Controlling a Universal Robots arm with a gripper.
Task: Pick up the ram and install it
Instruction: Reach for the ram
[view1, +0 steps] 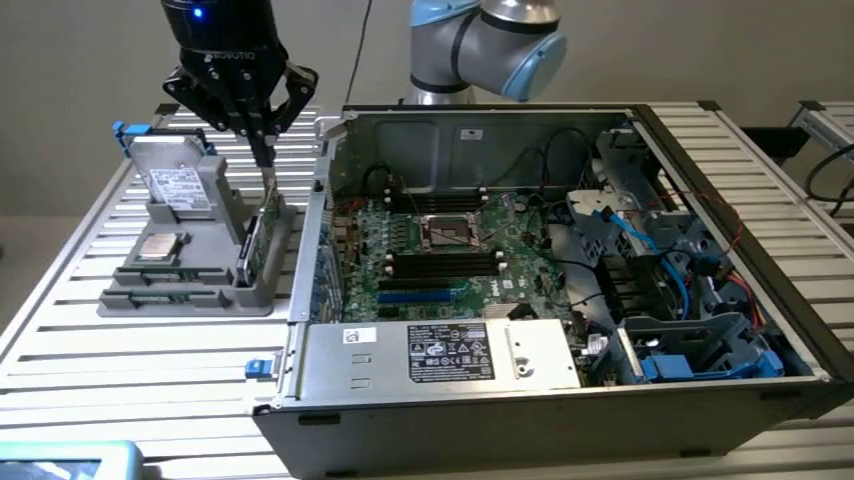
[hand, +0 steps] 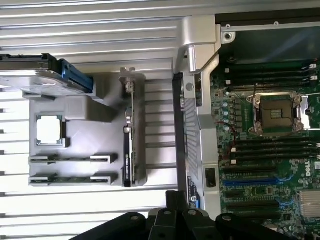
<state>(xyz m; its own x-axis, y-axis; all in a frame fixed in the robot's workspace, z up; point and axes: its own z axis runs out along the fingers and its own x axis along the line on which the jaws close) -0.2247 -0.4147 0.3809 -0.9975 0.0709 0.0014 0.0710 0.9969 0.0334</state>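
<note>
The ram (view1: 274, 218) is two thin green sticks standing on edge in slots at the front of a grey holder (view1: 200, 285). The wrist view shows the ram (hand: 131, 107) edge-on in that holder (hand: 80, 107). My gripper (view1: 267, 170) hangs above the holder with its dark fingers pointing down, near the metal bracket of an expansion card, and it is shut. I cannot tell whether the fingertips touch the card. In the wrist view the gripper (hand: 176, 197) appears between the holder and the case wall, with nothing visible between its fingers.
The holder also carries a silver drive (view1: 174, 185), a square processor chip (hand: 50, 130) and the expansion card (hand: 70, 169). The open computer case (view1: 320, 200) stands right beside it. Its motherboard (view1: 441, 250) shows black memory slots (hand: 270, 150) and several cables at the exterior view's right.
</note>
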